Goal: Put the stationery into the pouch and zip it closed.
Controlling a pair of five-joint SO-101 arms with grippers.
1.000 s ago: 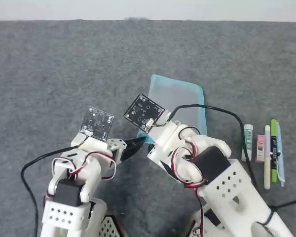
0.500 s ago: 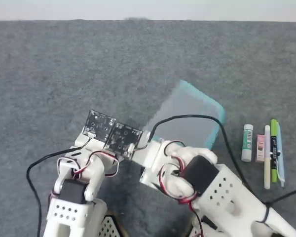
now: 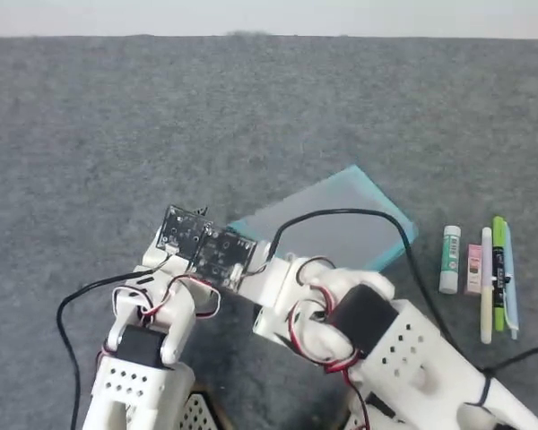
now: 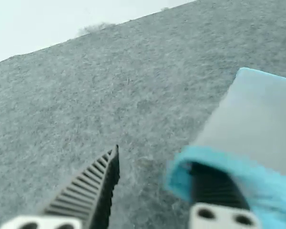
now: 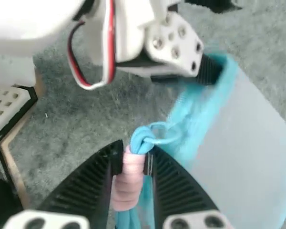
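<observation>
Your right gripper (image 5: 132, 155) has its jaws clamped on the pink zipper pull (image 5: 126, 183), with the teal cord loop (image 5: 155, 136) of that pull showing just above the fingertips. Your left gripper (image 4: 157, 164) has its jaws apart. One ribbed finger (image 4: 93, 191) sits over bare grey felt mat (image 4: 109, 86), and the other is tucked under the pouch's teal lip.

In the right wrist view, that tucked black finger meets the same teal edge close beside your clamped pull. The two grippers are crowded together at one end of the pouch (image 3: 341, 224).

From the high view, the pouch has its near end held up off the mat, slanting away from the arms towards the stationery. The two wrist camera boards (image 3: 206, 244) sit side by side and cover its near end and both grippers. The right arm's black cable (image 3: 350, 211) arcs over the pouch's clear face.

The stationery lies in a row on the mat, well apart from the pouch:
- glue stick (image 3: 449, 258)
- pink eraser (image 3: 473, 269)
- white pen (image 3: 486, 285)
- green highlighter (image 3: 498, 269)
- pale blue pen (image 3: 511, 291)
</observation>
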